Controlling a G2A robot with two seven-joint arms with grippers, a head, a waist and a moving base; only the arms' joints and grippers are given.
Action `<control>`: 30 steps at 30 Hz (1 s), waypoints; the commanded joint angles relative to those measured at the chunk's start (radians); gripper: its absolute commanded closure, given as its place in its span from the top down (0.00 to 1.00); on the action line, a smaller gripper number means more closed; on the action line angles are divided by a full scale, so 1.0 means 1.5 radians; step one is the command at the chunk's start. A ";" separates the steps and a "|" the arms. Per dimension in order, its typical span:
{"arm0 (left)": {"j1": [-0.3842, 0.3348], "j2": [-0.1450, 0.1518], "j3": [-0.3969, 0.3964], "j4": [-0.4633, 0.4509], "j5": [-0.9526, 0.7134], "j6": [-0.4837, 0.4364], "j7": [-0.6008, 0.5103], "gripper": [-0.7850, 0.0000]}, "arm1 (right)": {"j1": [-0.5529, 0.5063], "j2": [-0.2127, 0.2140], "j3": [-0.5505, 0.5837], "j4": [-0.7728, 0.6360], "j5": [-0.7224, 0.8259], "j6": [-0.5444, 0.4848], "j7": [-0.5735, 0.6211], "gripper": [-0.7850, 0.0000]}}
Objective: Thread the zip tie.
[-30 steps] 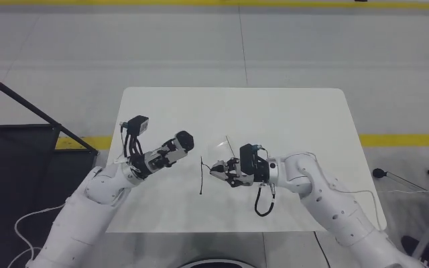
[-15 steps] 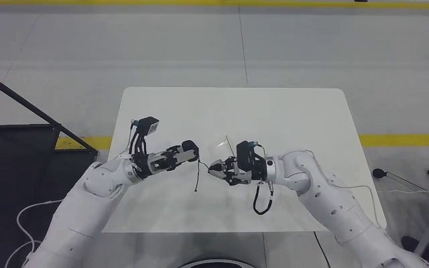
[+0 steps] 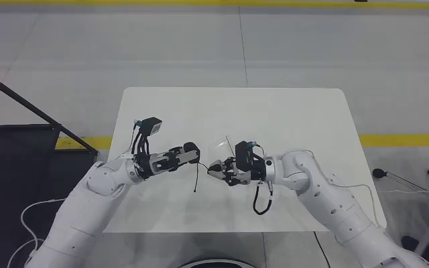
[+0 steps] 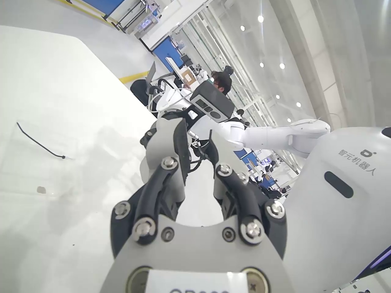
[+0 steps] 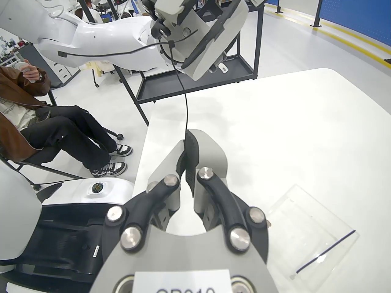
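White table under both arms. Right gripper pinched shut on zip tie. Strap runs off its tips to left gripper, jaws apart, head end right by it. Another zip tie already threaded through that head, I'd judge. Right wrist cam shows that pinch close up. Left wrist cam shows spare zip tie on clear sheet, well off left gripper.

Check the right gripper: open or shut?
Shut. In the right wrist view the right gripper has its fingers pressed together, pinching the zip tie that rises from between them.
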 commanded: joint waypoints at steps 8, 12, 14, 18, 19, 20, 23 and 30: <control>-0.001 -0.002 0.000 0.002 0.001 0.000 -0.003 0.18 | 0.000 0.000 0.000 0.000 0.001 0.000 0.001 0.00; -0.001 -0.003 0.000 0.003 0.004 -0.001 -0.003 0.05 | -0.001 0.000 0.000 -0.001 0.000 0.000 0.002 0.00; 0.000 -0.004 -0.001 0.003 0.004 -0.001 -0.002 0.00 | -0.001 0.000 0.000 -0.001 0.000 0.000 0.003 0.00; 0.000 -0.005 -0.002 0.004 0.005 -0.003 -0.001 0.00 | -0.001 0.000 0.000 -0.001 0.000 0.000 0.003 0.00; 0.000 -0.005 -0.003 0.005 0.007 -0.003 0.001 0.00 | -0.001 0.000 0.000 -0.001 0.001 0.000 0.003 0.00; 0.000 -0.005 -0.004 0.006 0.009 -0.003 0.005 0.00 | -0.001 0.000 0.001 -0.001 0.002 0.000 0.001 0.00; 0.000 -0.006 -0.009 0.010 0.019 -0.005 0.024 0.00 | -0.004 0.001 0.010 -0.005 -0.003 0.000 -0.014 0.00; 0.005 -0.010 -0.017 0.008 0.060 -0.008 0.072 0.00 | -0.034 0.015 0.037 -0.040 -0.038 0.000 -0.096 0.00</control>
